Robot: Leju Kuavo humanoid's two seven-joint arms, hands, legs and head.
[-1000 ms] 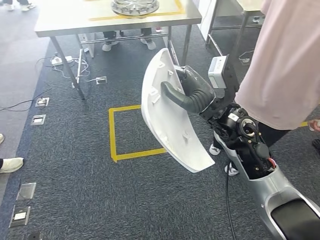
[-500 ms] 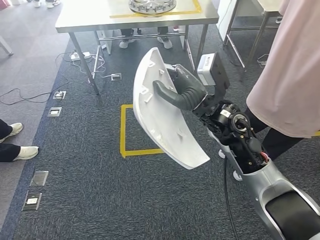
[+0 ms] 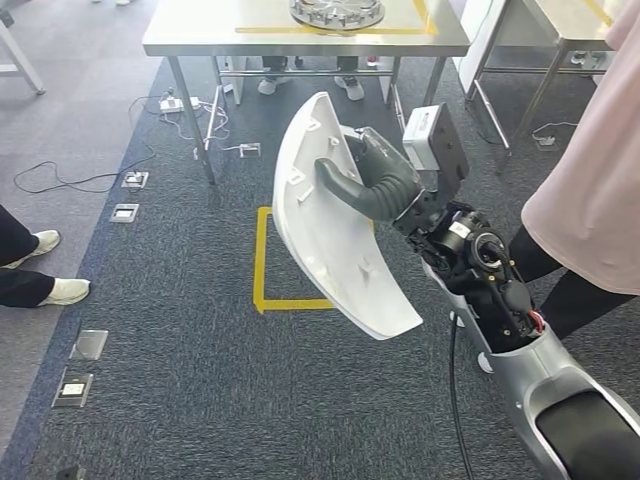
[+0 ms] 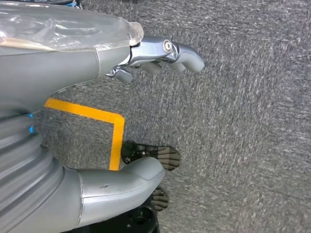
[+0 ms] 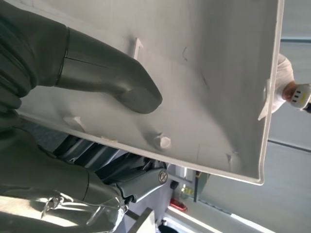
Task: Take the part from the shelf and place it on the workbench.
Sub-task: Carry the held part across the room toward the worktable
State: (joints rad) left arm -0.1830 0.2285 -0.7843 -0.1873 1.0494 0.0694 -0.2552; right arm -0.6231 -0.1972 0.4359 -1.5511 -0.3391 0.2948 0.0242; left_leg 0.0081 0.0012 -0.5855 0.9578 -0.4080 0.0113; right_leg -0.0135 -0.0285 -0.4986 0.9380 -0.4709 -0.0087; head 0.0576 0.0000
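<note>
Your right robot hand (image 3: 373, 185) grips the white part (image 3: 332, 225) over the floor, short of the bench (image 3: 226, 35). Your left robot hand (image 4: 110, 97) hangs spread, holding nothing. The part's long lower end could swing and slip.

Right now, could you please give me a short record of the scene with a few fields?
right hand: grips the white curved part, thumb across its inner face
left hand: holds nothing, fingers apart, above the carpet
workbench: ahead, a round metal piece on it
floor: yellow tape square
person: pink top, beside the right arm
</note>
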